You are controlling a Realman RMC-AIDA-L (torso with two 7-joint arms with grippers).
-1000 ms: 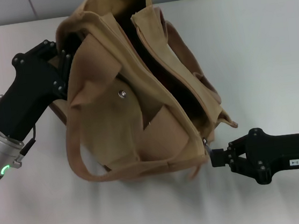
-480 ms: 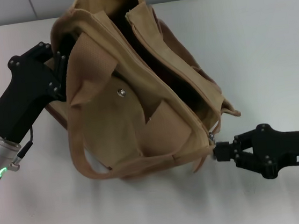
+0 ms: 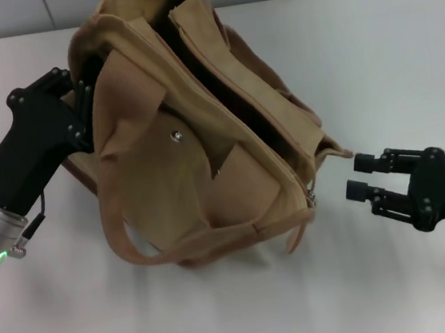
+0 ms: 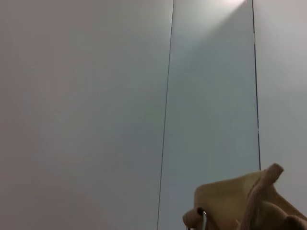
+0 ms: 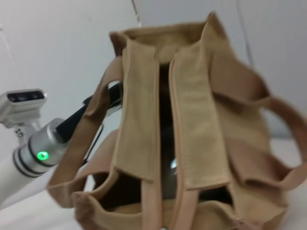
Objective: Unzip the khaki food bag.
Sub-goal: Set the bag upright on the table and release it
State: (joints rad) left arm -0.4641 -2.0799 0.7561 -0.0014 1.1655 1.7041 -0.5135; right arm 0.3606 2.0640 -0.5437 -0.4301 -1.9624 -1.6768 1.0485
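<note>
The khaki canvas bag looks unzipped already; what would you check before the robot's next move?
1. Zipper open along the top of the boxy khaki canvas food bag: ok, dark gap shows between the flaps.
2. Small metal zipper pull at the near end: ok.
3. Right gripper free of the bag: ok, open and apart from it.
4. Left gripper against the bag's far side: ok, gripping the fabric.
5. Wide strap handle clear of both grippers: ok, looped against the bag's side.
</note>
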